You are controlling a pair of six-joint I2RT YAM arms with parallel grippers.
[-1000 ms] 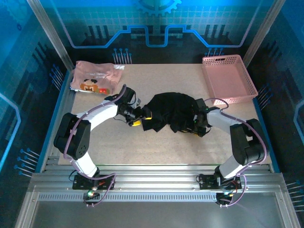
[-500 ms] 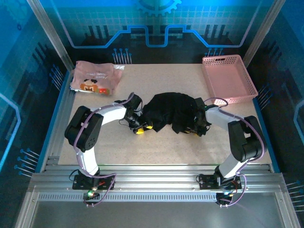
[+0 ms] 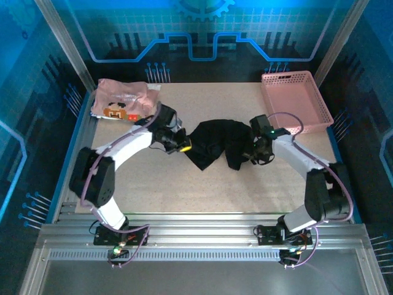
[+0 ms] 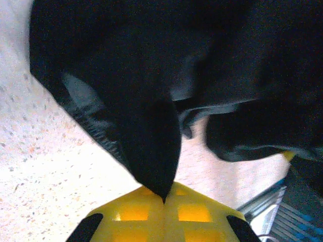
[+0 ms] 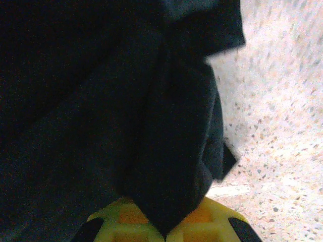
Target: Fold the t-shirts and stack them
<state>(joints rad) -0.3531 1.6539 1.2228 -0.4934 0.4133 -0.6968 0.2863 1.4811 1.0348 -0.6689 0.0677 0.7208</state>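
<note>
Both claws had snapped shut within the last second: the left gripper [image 3: 182,145] pinched one edge of the black t-shirt [image 3: 215,144], the right gripper [image 3: 252,152] the opposite edge. The mid-table heap had drawn out between them, ready, I'd judge, for spreading flat. The pink t-shirt [image 3: 120,101] lay far-left, untouched.

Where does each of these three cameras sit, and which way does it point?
Top external: above and behind the arms, looking down on the table; both arms show, left gripper and right gripper shut on the black t-shirt.
Left wrist: on the left arm, looking along its yellow fingers at pinched cloth.
Right wrist: on the right arm, looking along its yellow fingers at the same shirt.
Shared: all three show the black t-shirt.
</note>
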